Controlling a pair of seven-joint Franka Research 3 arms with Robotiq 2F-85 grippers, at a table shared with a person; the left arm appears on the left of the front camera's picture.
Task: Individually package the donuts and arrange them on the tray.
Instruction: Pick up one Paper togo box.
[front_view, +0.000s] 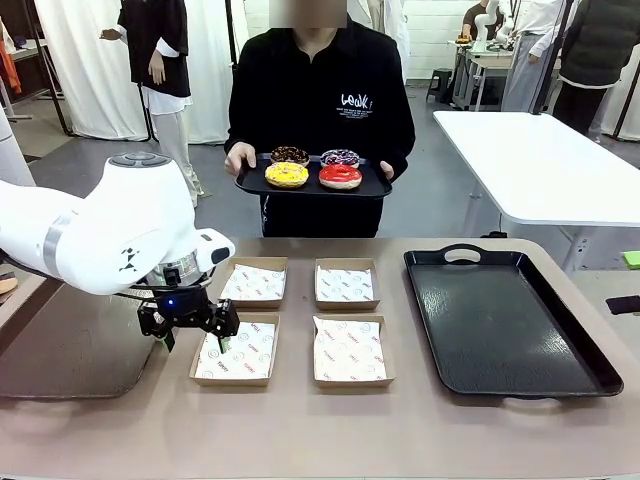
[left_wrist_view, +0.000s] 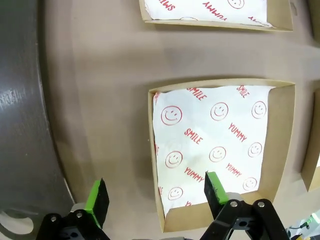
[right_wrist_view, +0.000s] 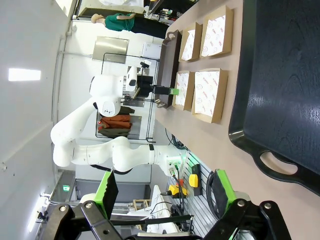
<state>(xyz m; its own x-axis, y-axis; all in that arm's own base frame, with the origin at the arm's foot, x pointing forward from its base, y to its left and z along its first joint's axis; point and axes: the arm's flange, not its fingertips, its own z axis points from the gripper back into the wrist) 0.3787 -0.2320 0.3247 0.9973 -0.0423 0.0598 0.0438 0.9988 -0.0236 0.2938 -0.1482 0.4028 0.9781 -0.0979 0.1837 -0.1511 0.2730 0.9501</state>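
The four donuts are sitting off the worktop, on a small black tray that a person at the far side is holding up in both hands. The yellow donut and the red donut are lying on the side of it nearer the robot. The chocolate donut and the sprinkled donut are lying behind them. Four shallow cardboard boxes, each lined with white paper printed in red, are lying in two rows on the worktop. The large black tray is lying bare to their right. The left claw is hanging low over the left edge of the near-left box. In the left wrist view its jaws are standing apart and straddling that box's side wall. One green pad is standing outside over the bare worktop, and the other is standing inside above the printed paper. Neither pad is pressing on the cardboard, and the claw is holding nothing. The right claw is hanging off the end of the worktop beside the large black tray's handle, with its jaws spread wide and nothing between them.
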